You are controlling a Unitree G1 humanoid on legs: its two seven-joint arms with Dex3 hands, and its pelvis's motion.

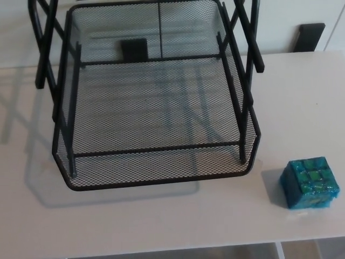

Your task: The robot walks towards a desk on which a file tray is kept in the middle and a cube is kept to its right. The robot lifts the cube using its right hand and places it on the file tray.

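Cube point(311, 182) untouched, no hand in sight

It sits on the bench point(161, 221) near the front edge, on the right hand's side. Neither hand shows, so its opening cannot be told. Farther back stands the empty file tray point(156, 181). Judged: approach step; next, reach down and grasp.

- No readable text, labels, brands or numbers anywhere.
- Cube point(311, 182), near right: blue with green squares, no legible print.
- Tray point(156, 166), middle: plain black mesh, no tag or marking.

Open desk point(161, 221) — tray point(156, 181) leftward
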